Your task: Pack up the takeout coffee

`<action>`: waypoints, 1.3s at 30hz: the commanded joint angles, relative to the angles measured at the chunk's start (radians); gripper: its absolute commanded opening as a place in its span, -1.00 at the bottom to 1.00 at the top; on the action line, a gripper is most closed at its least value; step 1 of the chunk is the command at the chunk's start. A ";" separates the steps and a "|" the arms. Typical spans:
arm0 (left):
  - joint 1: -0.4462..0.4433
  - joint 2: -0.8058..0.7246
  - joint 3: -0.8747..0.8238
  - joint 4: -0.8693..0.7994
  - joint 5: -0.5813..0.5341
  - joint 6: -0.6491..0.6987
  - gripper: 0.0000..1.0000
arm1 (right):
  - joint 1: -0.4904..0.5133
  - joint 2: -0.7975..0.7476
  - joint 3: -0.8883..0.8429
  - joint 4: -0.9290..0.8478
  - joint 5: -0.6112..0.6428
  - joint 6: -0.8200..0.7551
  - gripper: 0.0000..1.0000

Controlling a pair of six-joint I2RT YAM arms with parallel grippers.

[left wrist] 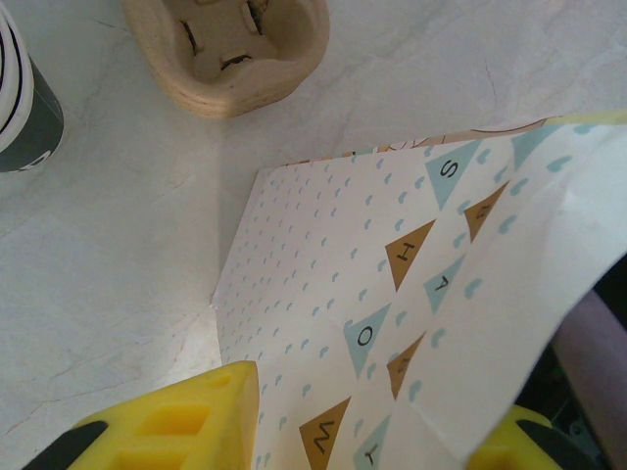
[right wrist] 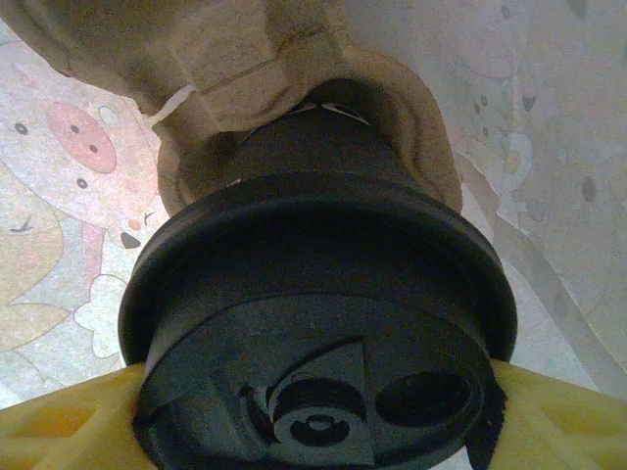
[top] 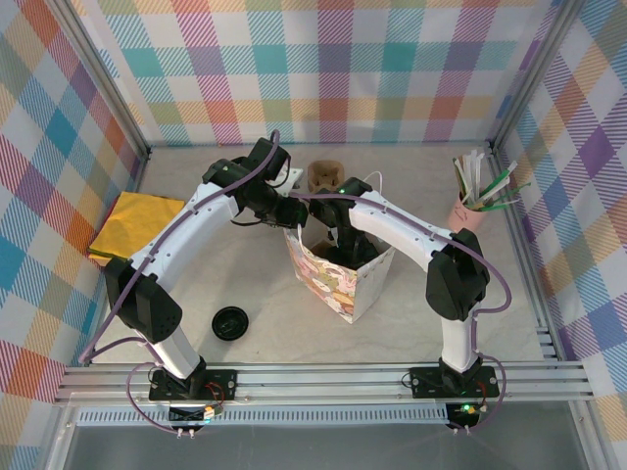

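One takeout coffee cup point(right wrist: 313, 294), black-banded paper under a round black plastic lid, is gripped at the lid rim by the right hand point(right wrist: 313, 421), a yellow finger pressed against each side. The cup is seated in one brown moulded pulp carrier point(right wrist: 225, 69) inside the single printed paper bag point(top: 343, 284), which stands upright mid-desk point(top: 441, 313). A second such carrier point(left wrist: 230, 49) is seen empty on the desk beyond the bag, and a second white cup with a dark band point(left wrist: 20, 98) stands near it. The left hand point(left wrist: 372, 406) is held partly open at the bag's wall; whether paper is pinched cannot be told. One loose flat black lid point(top: 230, 322), one folded yellow cloth point(top: 137, 227) and one pink cup of sticks point(top: 466, 211) are also counted
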 commanded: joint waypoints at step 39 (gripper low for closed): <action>-0.009 -0.029 0.001 -0.030 -0.002 0.007 -0.19 | -0.001 0.003 0.017 -0.014 -0.018 0.020 0.58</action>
